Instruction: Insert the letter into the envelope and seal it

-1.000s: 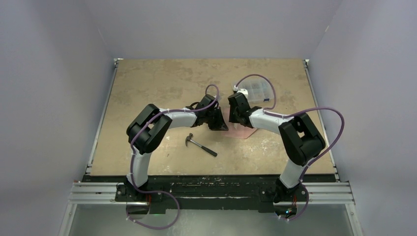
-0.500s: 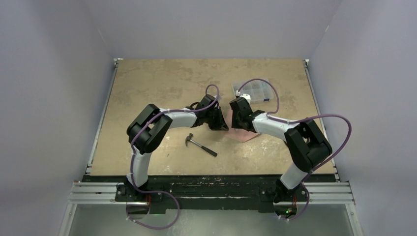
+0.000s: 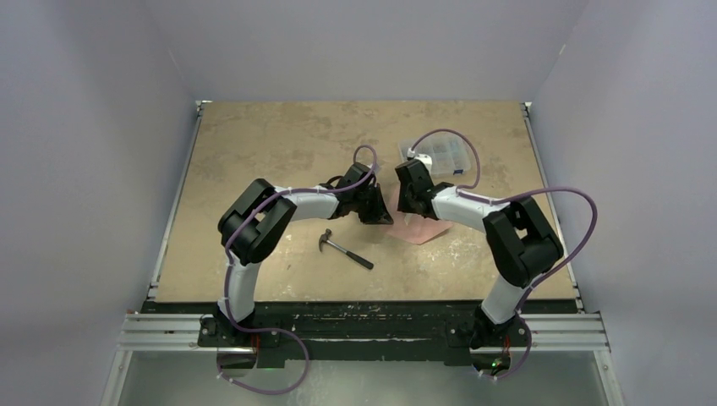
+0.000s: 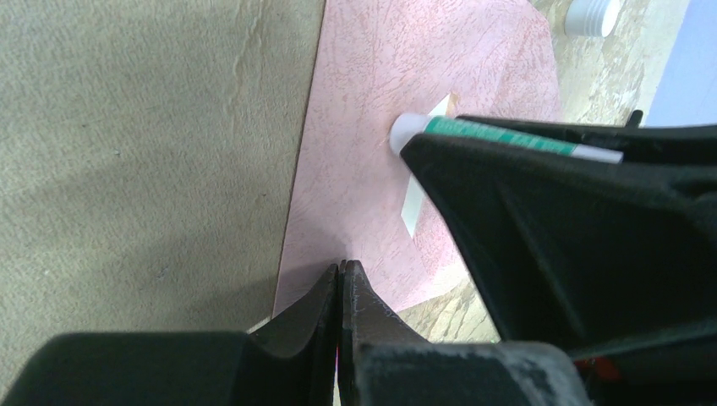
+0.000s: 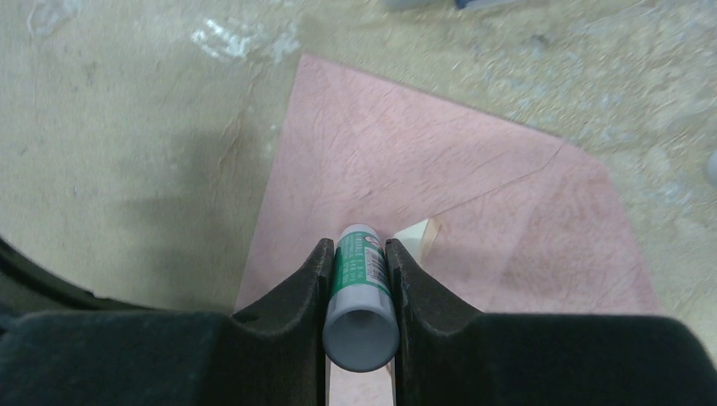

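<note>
Low in the right wrist view, my right fingers (image 5: 320,258) clench a glue stick (image 5: 361,254), long axis running up the frame. Its tip meets the envelope (image 5: 473,194), flat on the surface (image 5: 127,101) just beyond. My left fingers (image 4: 340,275) are pressed together at the envelope's lower edge — letter partly seen.

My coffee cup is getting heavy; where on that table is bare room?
Bare: the far left of the tan table, beyond the left arm, and the near strip right of the black-handled hammer. Crowded: the middle, where the left gripper and right gripper meet over the pink paper envelope, with a clear plastic box behind.
</note>
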`<state>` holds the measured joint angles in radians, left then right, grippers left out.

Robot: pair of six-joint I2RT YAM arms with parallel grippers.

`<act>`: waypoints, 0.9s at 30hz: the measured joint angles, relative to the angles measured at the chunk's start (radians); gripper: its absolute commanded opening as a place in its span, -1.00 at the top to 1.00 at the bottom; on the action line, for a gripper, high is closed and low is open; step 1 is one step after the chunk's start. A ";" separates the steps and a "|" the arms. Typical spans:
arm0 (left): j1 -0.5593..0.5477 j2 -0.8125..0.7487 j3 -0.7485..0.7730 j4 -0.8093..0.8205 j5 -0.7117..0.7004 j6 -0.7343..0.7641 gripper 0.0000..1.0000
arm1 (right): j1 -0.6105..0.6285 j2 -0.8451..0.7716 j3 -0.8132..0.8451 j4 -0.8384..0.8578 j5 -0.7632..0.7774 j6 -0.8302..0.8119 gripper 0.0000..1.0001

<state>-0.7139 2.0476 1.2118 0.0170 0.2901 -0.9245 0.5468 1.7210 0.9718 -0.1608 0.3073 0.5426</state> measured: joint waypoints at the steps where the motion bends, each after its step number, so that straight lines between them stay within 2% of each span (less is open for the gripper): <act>1: 0.000 0.000 0.000 0.000 0.000 0.000 1.00 | -0.008 0.003 0.004 0.002 0.001 0.000 1.00; 10: 0.000 0.000 -0.004 0.008 0.006 0.000 1.00 | -0.033 -0.023 0.010 -0.012 -0.028 -0.024 1.00; 17: 0.008 -0.002 -0.016 0.029 0.015 0.001 1.00 | -0.092 -0.258 -0.003 0.037 -0.225 -0.018 1.00; 22: 0.019 -0.043 -0.074 0.047 -0.001 0.010 1.00 | -0.191 -0.387 -0.086 0.135 -0.322 0.039 1.00; 27: 0.041 -0.137 -0.172 0.016 -0.040 0.038 1.00 | -0.265 -0.426 -0.220 0.196 -0.408 0.124 1.00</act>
<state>-0.6727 1.9102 1.0401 0.0334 0.2497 -0.8867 0.2821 1.2953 0.7521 0.0349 -0.1005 0.6666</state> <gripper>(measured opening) 0.002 0.261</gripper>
